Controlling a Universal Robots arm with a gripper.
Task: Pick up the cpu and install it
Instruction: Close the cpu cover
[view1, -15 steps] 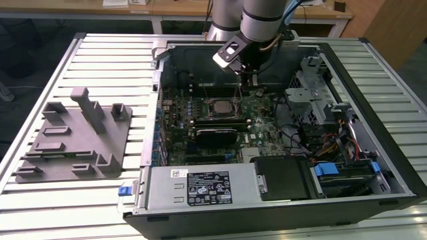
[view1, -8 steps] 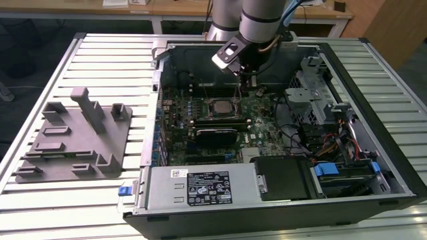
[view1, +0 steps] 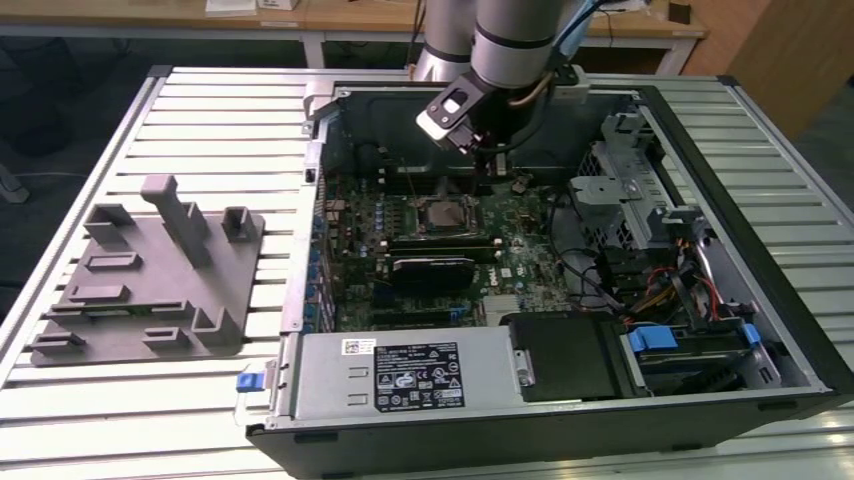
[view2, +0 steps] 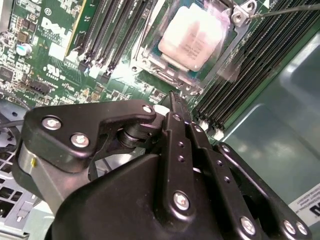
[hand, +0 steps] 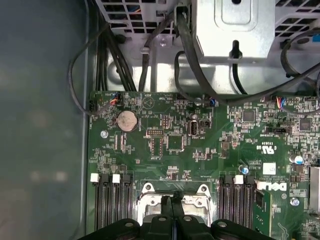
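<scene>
The cpu (view2: 191, 34), a pale square chip, lies in the motherboard socket (view2: 150, 62) inside the open computer case. In the exterior view the cpu (view1: 438, 213) sits near the middle of the green motherboard (view1: 514, 255). My gripper (view1: 485, 172) hangs above the board, a little behind the socket and apart from the chip. In both wrist views its black fingers are pressed together with nothing between them: the gripper (view2: 173, 98) points toward the socket, and the gripper (hand: 173, 198) tips overlap the socket frame (hand: 145, 189).
The black computer case (view1: 787, 330) lies open on a slatted white table (view1: 214, 130). A grey fixture block (view1: 147, 285) stands at the exterior view's left. Memory slots (hand: 111, 202) flank the socket. Cables (hand: 190, 65), a drive cage (view1: 627, 190) and a power supply (view1: 400, 375) crowd the case.
</scene>
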